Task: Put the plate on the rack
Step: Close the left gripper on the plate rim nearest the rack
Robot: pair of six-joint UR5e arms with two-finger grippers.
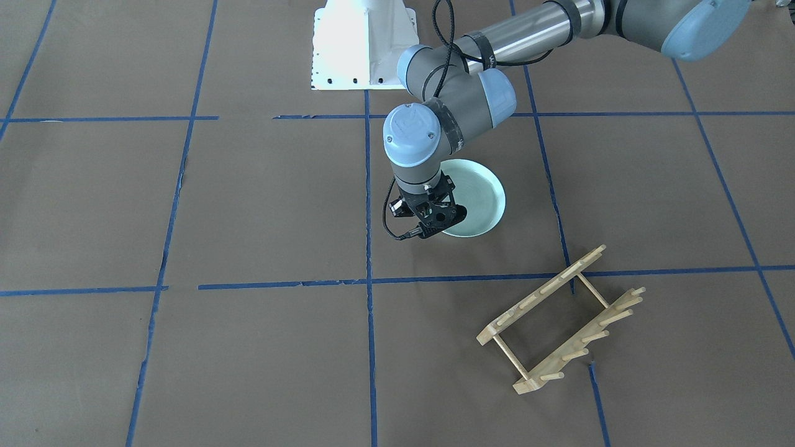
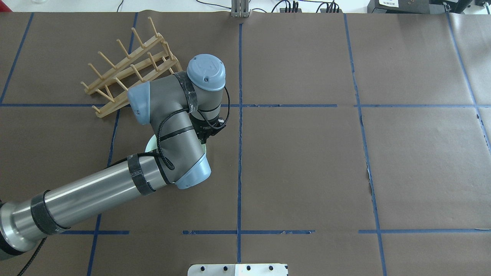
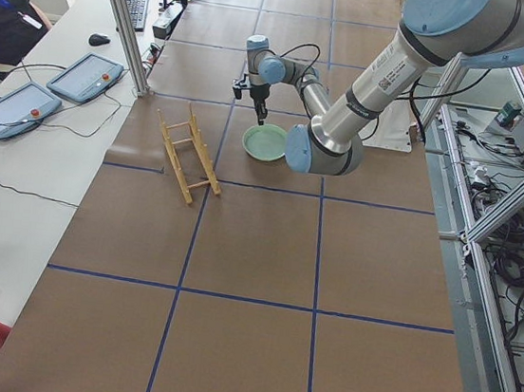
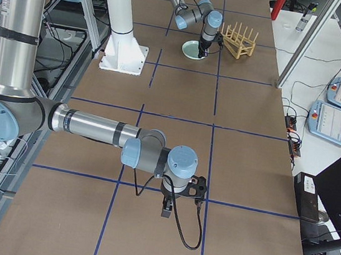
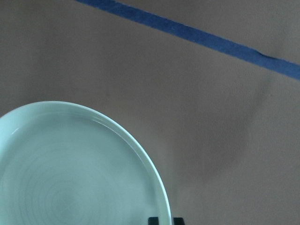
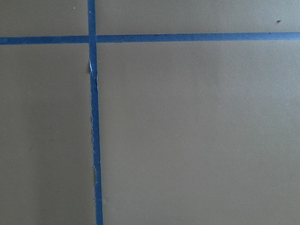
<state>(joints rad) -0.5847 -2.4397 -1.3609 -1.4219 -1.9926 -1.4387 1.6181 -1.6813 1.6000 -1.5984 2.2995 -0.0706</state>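
plate (image 1: 479, 194): pale mint-green, glossy, lying flat | rack (image 1: 541, 292): light wood, pegs up, well apart

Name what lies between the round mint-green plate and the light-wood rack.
Front-facing view: only brown table paper and a blue tape line between plate and rack.

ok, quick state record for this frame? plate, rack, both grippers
plate: flat on the table, not on the rack
rack: on the table, empty, apart from the plate
left gripper: at the plate's rim, fingers close together either side of it, still closing
right gripper: low over bare table, far from both; wide open
task: plate not yet lifted
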